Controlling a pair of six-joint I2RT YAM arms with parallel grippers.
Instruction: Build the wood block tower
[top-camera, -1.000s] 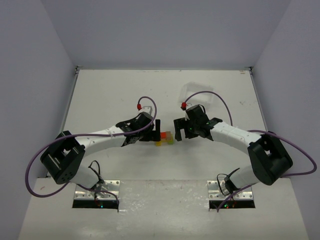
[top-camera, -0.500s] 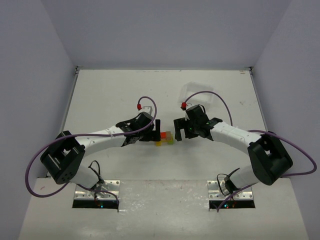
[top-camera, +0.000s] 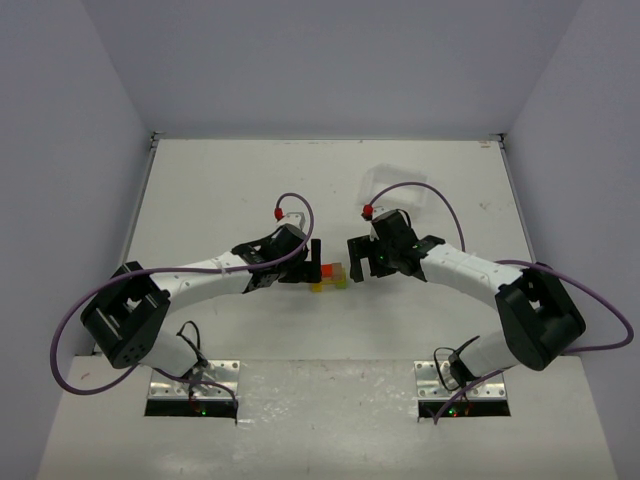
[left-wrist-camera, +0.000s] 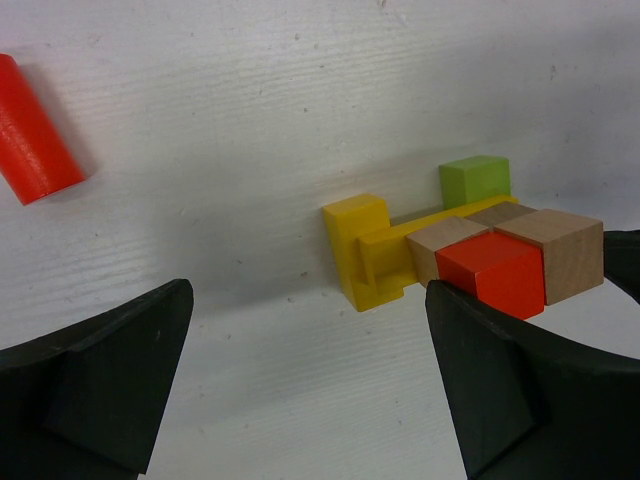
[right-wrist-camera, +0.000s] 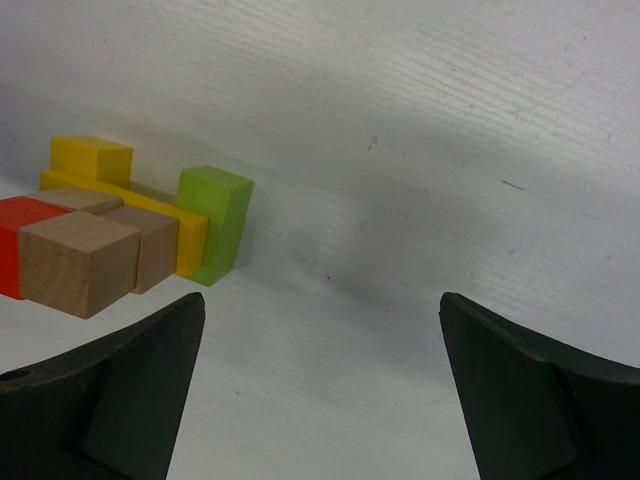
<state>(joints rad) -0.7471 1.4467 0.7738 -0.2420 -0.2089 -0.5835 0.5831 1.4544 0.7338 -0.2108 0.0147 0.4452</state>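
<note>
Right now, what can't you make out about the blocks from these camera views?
- Top external: the wood block tower is too small to separate its blocks; the clear tray is too faint to see inside.
- Left wrist: the red cylinder is cut off by the left edge.
- Right wrist: the red cube is cut off by the left edge.

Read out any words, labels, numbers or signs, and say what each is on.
None in any view. The wood block tower has plain faces, the red cylinder is unmarked, the table shows only scuffs, and the left hand and right hand bear no lettering.
</note>
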